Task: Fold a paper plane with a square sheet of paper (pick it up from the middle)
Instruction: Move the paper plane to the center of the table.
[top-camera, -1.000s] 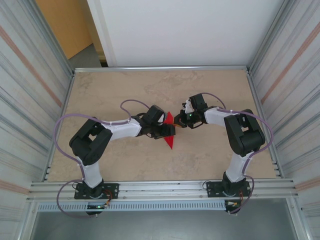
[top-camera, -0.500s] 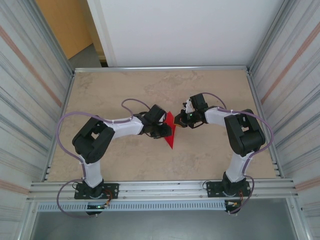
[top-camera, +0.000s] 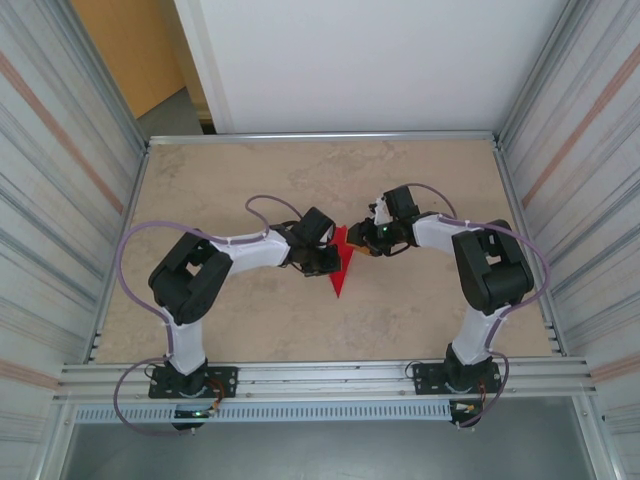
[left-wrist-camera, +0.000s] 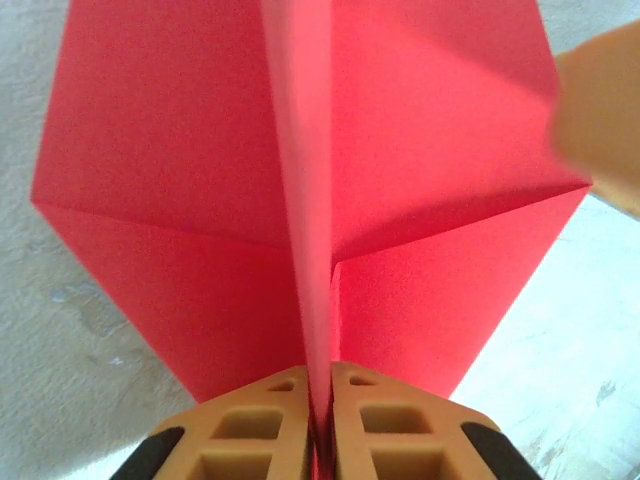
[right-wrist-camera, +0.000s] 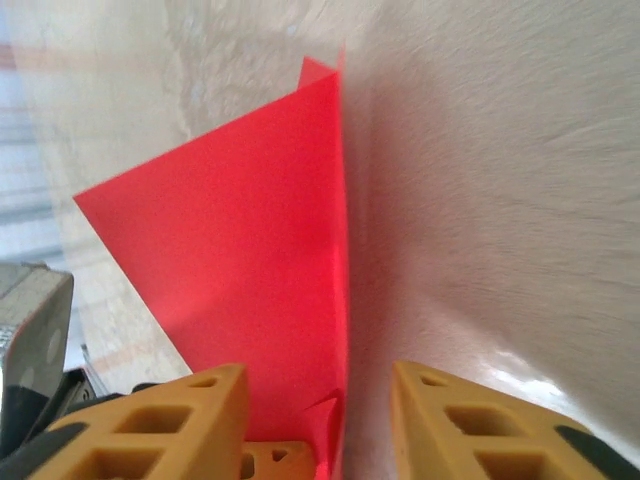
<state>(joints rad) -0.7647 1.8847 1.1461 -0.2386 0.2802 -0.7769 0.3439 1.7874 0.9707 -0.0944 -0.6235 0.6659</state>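
The square sheet of paper now stands as a bright red paper plane at mid-table, its nose pointing toward the near edge. My left gripper is shut on it from the left. In the left wrist view both pads pinch the upright middle fold, with the paper plane's wings spreading to either side of my left gripper. My right gripper is at the plane's rear right edge. It is open, and the red paper stands between its fingers, close to the left one.
The beige marbled table is fenced by metal rails and ribbed side walls. A blurred orange fingertip of the right gripper sits at the upper right of the left wrist view. Purple cables loop off both arms.
My left gripper has closed on the plane's middle fold. The right gripper, shut a second ago, has opened and let go. The left arm has shifted slightly to the right.
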